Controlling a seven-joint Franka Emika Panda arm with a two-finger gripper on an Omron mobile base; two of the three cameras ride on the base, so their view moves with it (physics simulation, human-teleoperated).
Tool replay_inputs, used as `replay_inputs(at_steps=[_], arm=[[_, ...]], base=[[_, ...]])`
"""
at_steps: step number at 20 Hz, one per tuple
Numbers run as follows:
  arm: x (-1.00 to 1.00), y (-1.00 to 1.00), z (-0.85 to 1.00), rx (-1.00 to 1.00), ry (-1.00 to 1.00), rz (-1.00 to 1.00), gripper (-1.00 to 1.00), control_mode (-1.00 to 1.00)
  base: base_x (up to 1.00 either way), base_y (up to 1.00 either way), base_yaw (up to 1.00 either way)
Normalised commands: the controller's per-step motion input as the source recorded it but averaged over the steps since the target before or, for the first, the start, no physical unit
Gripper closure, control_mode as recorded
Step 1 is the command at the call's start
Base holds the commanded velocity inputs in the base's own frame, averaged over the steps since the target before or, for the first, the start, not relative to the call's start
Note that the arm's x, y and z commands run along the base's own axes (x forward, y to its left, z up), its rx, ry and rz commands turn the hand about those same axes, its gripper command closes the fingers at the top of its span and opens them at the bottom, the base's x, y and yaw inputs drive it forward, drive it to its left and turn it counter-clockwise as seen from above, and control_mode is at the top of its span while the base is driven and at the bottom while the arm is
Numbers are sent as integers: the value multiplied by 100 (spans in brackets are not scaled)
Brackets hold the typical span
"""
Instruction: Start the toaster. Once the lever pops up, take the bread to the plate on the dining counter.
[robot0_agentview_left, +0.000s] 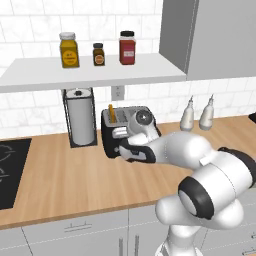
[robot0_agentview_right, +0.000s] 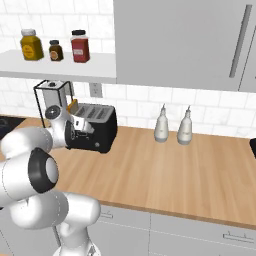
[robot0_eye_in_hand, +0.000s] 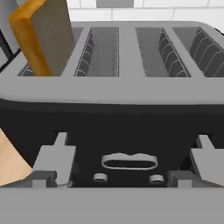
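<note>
Black and boxy, the toaster (robot0_agentview_left: 122, 131) sits on the wood wall counter (robot0_agentview_left: 75, 185) just beside the paper-towel holder (robot0_agentview_left: 80, 117), with the bread (robot0_eye_in_hand: 41, 35) standing upright in its leftmost slot and sticking well above the top. In the hand view two grey levers show on the front face, the left lever (robot0_eye_in_hand: 54, 157) under the bread's slot and the right lever (robot0_eye_in_hand: 209, 159) at the far side, both apparently in their raised position. The gripper (robot0_agentview_left: 121, 145) is pressed close to the toaster's front, low and level with those levers; how far its fingers stand apart cannot be told from these pictures, and it appears to hold nothing.

The step in hand looks like starting the toaster, so the task is at its beginning. To do it well, the hand probably needs to line up over the left lever, since that one serves the loaded slot, and push straight down along the lever's track rather than inward, which could shove the whole toaster back toward the wall. A firm full stroke is likely needed for the lever to latch. Afterwards the hand should back clear of the slot.
</note>
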Motion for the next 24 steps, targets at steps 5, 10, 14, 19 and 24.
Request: replay_inputs(at_steps=[5,10,14,19,24], arm=[[0,0,-13,0,0,0,-100,-100],[0,0,-18,0,0,0,-100,-100],[0,0,-24,0,0,0,-100,-100],[0,0,-25,0,0,0,-100,-100],[0,0,-26,0,0,0,-100,-100]], base=[[0,0,0],[0,0,0],[0,0,0],[0,0,0],[0,0,0]])
